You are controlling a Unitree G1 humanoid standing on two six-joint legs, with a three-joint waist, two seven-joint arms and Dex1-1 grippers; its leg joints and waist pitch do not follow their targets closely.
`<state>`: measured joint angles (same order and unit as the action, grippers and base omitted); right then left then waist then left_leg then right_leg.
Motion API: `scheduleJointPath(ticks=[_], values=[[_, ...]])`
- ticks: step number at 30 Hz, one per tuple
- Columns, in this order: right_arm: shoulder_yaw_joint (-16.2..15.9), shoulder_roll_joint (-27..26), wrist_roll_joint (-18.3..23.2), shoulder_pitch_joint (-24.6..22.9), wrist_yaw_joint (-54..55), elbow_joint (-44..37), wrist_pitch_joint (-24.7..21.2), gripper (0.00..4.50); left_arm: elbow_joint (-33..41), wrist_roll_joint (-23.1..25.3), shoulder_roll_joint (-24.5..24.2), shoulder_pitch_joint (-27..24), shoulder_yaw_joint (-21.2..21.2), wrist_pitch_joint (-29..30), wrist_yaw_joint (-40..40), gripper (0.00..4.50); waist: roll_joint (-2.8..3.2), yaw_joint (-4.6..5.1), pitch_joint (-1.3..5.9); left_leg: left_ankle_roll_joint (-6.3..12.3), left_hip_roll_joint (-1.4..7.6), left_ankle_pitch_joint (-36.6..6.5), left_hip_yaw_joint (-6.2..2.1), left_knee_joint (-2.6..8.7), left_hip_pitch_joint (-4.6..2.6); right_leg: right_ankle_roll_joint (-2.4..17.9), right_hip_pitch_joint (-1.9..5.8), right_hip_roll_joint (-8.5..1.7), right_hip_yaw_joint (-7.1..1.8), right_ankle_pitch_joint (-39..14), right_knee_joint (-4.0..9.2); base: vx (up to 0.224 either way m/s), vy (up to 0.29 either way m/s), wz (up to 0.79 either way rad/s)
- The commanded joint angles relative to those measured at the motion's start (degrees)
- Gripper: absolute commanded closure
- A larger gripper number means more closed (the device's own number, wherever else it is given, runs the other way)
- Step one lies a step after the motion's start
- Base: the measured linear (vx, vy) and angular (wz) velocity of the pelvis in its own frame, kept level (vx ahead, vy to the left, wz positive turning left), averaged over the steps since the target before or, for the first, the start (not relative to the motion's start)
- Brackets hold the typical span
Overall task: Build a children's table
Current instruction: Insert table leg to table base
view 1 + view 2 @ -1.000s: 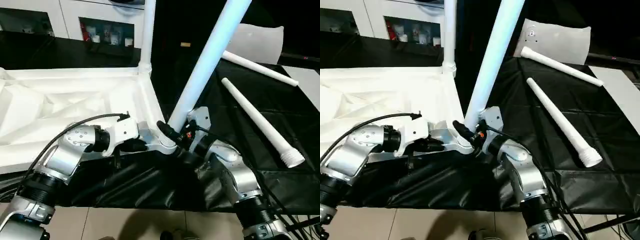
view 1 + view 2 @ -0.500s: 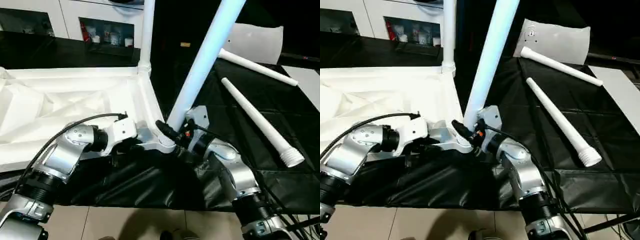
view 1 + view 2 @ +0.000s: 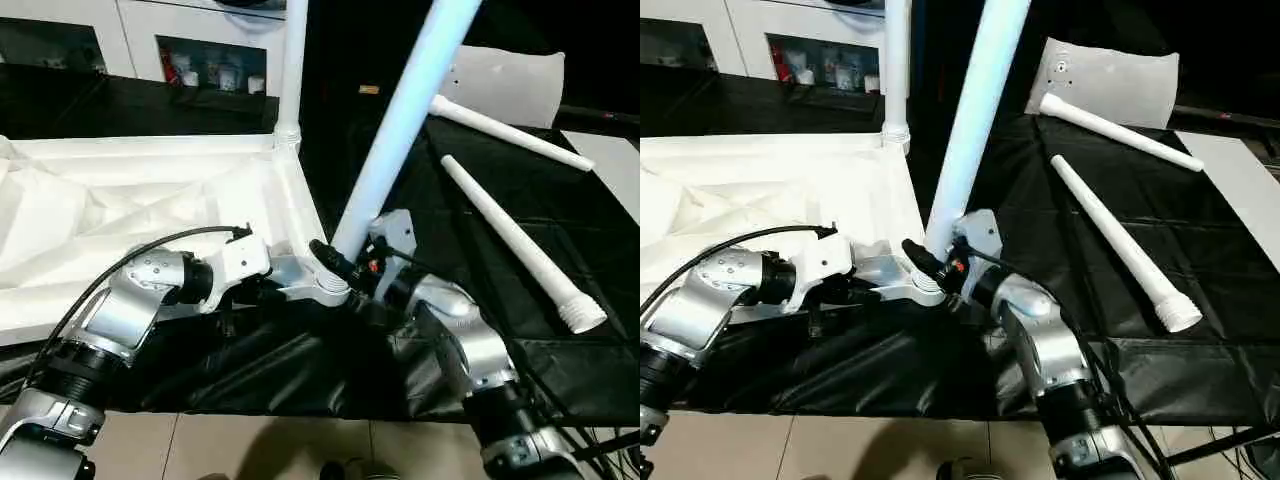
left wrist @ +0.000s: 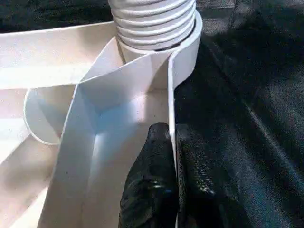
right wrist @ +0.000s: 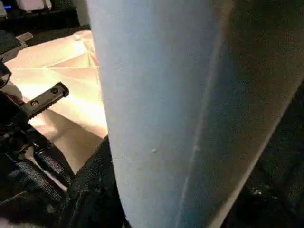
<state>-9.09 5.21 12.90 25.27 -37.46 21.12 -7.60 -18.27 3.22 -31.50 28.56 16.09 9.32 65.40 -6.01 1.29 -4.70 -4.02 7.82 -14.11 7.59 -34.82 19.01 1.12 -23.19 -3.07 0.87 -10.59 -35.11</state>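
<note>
The children's table tabletop (image 3: 120,200) lies underside up on the left of the black cloth, ribs showing. One white leg (image 3: 292,70) stands upright in its far right corner socket. A second leg (image 3: 400,110) leans to the right, with its threaded end (image 4: 154,23) sitting at the near corner socket. My right gripper (image 3: 345,268) is shut on the lower end of this leg (image 5: 166,95). My left gripper (image 4: 172,142) is shut on the tabletop's thin side wall just beside that socket, one black finger (image 4: 152,180) on each side.
Two loose white legs (image 3: 510,235) (image 3: 505,133) lie on the black cloth to the right. A white pillow-like slab (image 3: 510,72) rests behind them. A white cabinet (image 3: 200,50) with dark compartments stands at the back left. The cloth's front edge drops to a tiled floor.
The held leg has swung a little more upright, its top moving left. Both arms stay at the near corner socket.
</note>
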Motion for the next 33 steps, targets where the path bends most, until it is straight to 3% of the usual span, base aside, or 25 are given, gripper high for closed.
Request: scheduleJointPath(ticks=[1, 7, 16, 20, 22, 26, 33], values=[[-1.4, 0.5, -1.1, 0.4, -0.9, 2.9, -1.8, 2.58, -1.9, 0.7, 0.3, -1.1, 1.6, -0.2, -0.2, 4.50, 1.14, -0.45, 3.38, 3.16, 4.69, -4.1, -0.69, 4.96, 0.61, 15.3, 3.03, -5.32, -2.78, -10.2, 3.58, 0.000, 0.000, 0.00], [-4.2, 2.9, -4.0, 2.6, -4.8, 6.2, -1.4, 2.58, -2.9, 0.3, 0.5, 0.0, 0.9, -1.4, -0.4, 4.50, 0.92, -0.58, 3.67, 3.01, 4.62, -3.6, -0.58, 4.77, 0.64, 15.2, 3.11, -5.32, -2.72, -10.2, 3.50, 0.000, 0.000, 0.00], [-4.6, 4.1, -4.0, 3.1, -8.0, 6.7, -1.5, 2.58, -3.9, 0.1, 0.4, 0.6, 0.3, -2.5, -0.6, 4.50, 0.85, -0.85, 3.98, 4.28, 4.61, -1.0, -0.44, 4.50, 0.60, 16.2, 3.25, -5.33, -2.64, -6.6, 3.11, 0.000, 0.000, 0.00], [-2.7, 2.7, -2.2, 3.5, -7.9, 8.2, -1.4, 2.58, -4.0, 0.0, 0.7, 0.6, 0.4, -2.7, -0.7, 4.50, 1.00, -0.80, 3.97, 3.76, 4.64, -2.3, -0.51, 4.58, 0.64, 16.2, 3.26, -5.34, -2.63, -8.0, 3.21, 0.000, 0.000, 0.00], [0.8, 1.2, 0.9, 3.9, -7.0, 10.0, -1.9, 2.58, -4.2, -0.2, 1.1, 0.8, 0.4, -2.6, -0.9, 4.50, 1.14, -0.79, 4.02, 3.50, 4.69, -2.5, -0.51, 4.57, 0.59, 16.2, 3.24, -5.36, -2.65, -8.0, 3.20, 0.000, 0.000, 0.00], [3.7, 0.5, 3.2, 3.7, -6.2, 11.6, -2.1, 2.58, -4.7, 0.0, 1.4, 1.2, 0.4, -2.6, -1.3, 4.50, 1.46, -0.82, 4.15, 3.42, 4.63, -2.7, -0.48, 4.53, 0.57, 16.9, 3.34, -5.29, -2.63, -7.1, 3.16, 0.000, 0.000, 0.00], [6.5, -0.4, 3.9, -2.8, -5.1, 12.6, 2.4, 2.58, -5.8, -0.1, 2.0, 2.1, -0.2, -2.7, -2.2, 4.50, 1.73, -1.48, 4.24, 3.32, 4.71, -2.7, -0.34, 4.55, 0.51, 16.5, 3.29, -5.35, -2.60, -6.7, 3.21, 0.000, 0.000, 0.00]])
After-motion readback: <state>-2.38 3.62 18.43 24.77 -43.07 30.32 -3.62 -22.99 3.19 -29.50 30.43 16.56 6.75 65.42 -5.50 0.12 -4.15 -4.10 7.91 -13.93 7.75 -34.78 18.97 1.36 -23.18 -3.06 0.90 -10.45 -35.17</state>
